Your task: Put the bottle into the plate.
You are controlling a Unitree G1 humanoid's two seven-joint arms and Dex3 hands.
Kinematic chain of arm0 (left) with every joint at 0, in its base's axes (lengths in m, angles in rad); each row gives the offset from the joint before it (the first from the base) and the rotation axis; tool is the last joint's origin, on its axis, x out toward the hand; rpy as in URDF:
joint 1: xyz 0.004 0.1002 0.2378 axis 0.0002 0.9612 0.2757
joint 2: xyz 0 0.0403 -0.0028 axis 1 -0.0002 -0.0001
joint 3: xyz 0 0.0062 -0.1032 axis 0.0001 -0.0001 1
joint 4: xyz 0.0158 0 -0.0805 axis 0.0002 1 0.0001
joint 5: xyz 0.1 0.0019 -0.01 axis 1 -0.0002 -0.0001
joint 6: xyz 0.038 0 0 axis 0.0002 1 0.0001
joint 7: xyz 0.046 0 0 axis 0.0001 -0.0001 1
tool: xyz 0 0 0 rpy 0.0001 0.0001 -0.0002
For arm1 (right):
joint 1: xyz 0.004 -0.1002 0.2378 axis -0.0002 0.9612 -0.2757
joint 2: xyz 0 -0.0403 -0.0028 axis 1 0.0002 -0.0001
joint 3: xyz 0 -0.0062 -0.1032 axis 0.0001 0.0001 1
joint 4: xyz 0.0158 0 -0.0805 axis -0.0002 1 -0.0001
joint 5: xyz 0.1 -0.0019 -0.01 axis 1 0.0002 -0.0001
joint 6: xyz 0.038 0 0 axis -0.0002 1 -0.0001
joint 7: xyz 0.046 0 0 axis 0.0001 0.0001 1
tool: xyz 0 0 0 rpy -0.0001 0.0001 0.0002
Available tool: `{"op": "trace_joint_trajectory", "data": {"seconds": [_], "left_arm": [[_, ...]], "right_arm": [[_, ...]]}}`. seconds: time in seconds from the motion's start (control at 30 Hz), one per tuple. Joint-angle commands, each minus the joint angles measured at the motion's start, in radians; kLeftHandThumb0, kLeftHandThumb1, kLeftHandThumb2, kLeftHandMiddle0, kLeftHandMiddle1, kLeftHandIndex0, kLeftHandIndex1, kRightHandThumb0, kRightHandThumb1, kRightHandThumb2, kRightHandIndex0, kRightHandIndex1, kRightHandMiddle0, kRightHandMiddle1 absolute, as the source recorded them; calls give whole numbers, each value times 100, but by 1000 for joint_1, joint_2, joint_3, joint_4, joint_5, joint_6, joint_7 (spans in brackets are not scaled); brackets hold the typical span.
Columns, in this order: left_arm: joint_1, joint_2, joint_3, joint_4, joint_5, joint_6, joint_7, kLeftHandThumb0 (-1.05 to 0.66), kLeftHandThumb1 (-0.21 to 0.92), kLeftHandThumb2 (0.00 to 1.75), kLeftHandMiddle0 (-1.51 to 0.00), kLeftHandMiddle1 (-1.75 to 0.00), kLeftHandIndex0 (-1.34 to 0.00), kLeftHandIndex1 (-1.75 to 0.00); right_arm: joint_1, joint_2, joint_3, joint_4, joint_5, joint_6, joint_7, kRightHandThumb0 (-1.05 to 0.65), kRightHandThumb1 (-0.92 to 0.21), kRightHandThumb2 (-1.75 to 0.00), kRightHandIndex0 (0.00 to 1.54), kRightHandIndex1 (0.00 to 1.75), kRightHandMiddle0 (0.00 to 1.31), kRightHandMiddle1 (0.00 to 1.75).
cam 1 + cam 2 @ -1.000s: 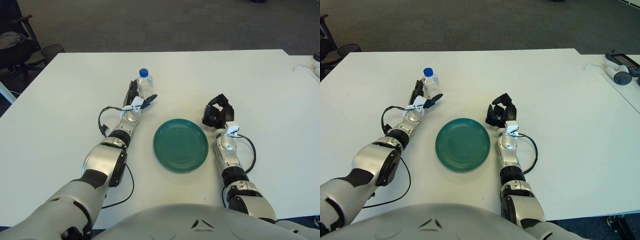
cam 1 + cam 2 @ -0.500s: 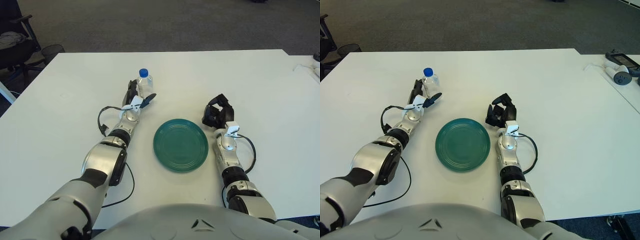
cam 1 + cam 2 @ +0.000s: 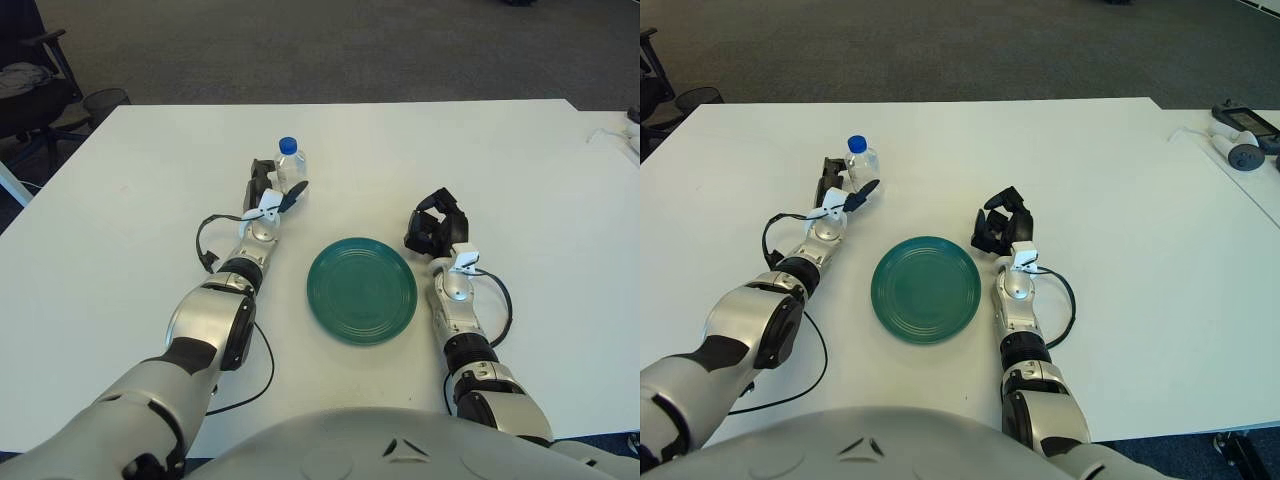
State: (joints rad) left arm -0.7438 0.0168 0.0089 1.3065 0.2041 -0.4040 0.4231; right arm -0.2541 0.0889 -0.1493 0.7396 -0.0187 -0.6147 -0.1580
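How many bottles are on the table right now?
1. The bottle stands upright on the table, at the fingers of the left hand, beyond and left of the plate. None hidden that I can see.

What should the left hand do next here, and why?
Probably close the fingers on the bottle: the left hand is against it with fingers apart, and it stands upright on the table, outside the green plate. The right hand rests beside the plate.
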Motion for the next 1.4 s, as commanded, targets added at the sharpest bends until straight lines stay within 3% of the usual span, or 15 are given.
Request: {"op": "trace_joint_trajectory", "data": {"seconds": [0.0,0.4,0.87,1.37], "left_arm": [[-16,-55,8,19,-15,-13,-61,-66,87,4,-46,-167,-33,-174],[-37,-112,30,24,-40,-32,-91,-57,87,5,-78,-175,-59,-175],[-42,-139,41,22,-44,-46,-106,-60,92,11,-94,-175,-76,-175],[-36,-125,37,21,-30,-53,-87,-67,92,23,-106,-175,-88,-175]], "right_arm": [[109,35,-9,126,33,38,6,-47,-31,-132,116,175,61,175],[116,36,-11,120,30,35,10,-47,-31,-132,116,175,61,175],[121,31,-12,117,25,41,-1,-47,-31,-132,115,175,61,175],[119,28,-10,121,20,52,-14,-46,-32,-130,115,175,60,175]]}}
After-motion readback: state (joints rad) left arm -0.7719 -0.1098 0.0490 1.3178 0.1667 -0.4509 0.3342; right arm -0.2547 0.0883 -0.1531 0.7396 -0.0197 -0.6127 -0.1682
